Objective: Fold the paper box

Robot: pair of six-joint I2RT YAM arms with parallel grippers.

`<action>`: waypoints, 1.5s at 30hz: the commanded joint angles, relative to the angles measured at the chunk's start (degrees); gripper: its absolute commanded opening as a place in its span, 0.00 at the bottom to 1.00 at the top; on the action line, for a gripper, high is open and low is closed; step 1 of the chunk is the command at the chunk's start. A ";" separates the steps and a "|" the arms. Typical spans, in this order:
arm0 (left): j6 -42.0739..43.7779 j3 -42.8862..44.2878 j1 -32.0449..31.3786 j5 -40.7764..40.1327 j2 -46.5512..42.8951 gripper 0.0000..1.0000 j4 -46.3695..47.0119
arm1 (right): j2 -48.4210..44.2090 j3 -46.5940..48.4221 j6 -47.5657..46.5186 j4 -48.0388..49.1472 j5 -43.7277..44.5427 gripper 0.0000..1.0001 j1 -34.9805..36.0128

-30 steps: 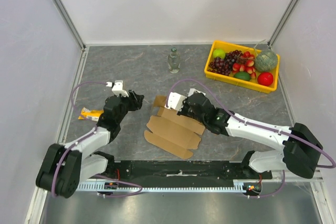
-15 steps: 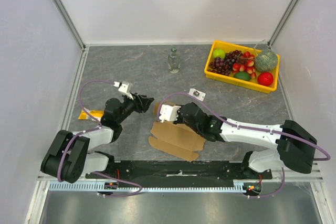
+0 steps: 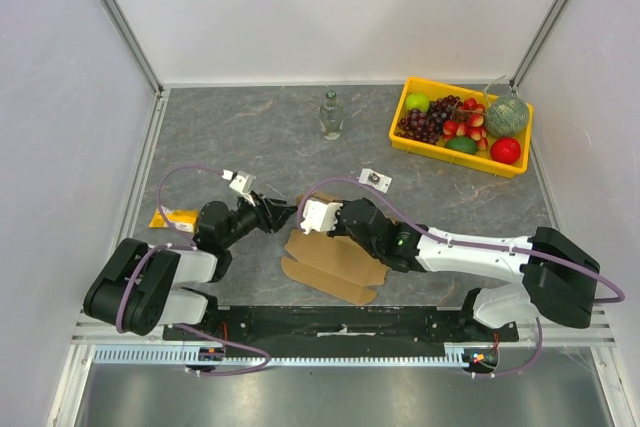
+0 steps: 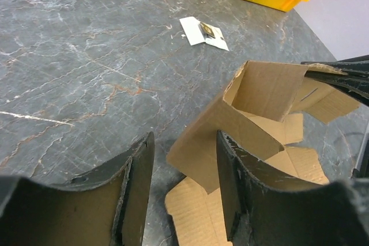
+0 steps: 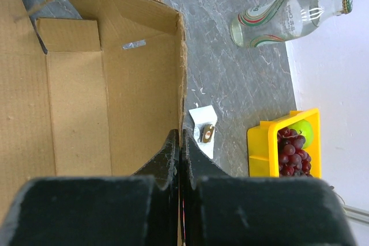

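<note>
While the paper box (image 3: 335,259) lies part-folded on the table (image 3: 230,137), just toward 6 o'clock of centre, the right gripper (image 5: 179,139) reaches in from 3 o'clock with its fingers pinched on the edge of one raised wall. The left gripper (image 4: 184,142), at 9 o'clock of the box, has its jaws spread with a raised flap corner in the gap; contact with either finger cannot be confirmed. A glass bottle (image 3: 331,115) stands at 12 o'clock, well apart.

grey table (image 3: 230,127), paper box (image 3: 330,262), bottle (image 3: 331,115), yellow tray (image 3: 440,154)
</note>
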 commanded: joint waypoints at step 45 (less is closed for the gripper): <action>-8.91 0.14 0.05 17.43 19.51 0.50 33.23 | 2.69 0.90 -3.84 2.90 2.45 0.00 0.93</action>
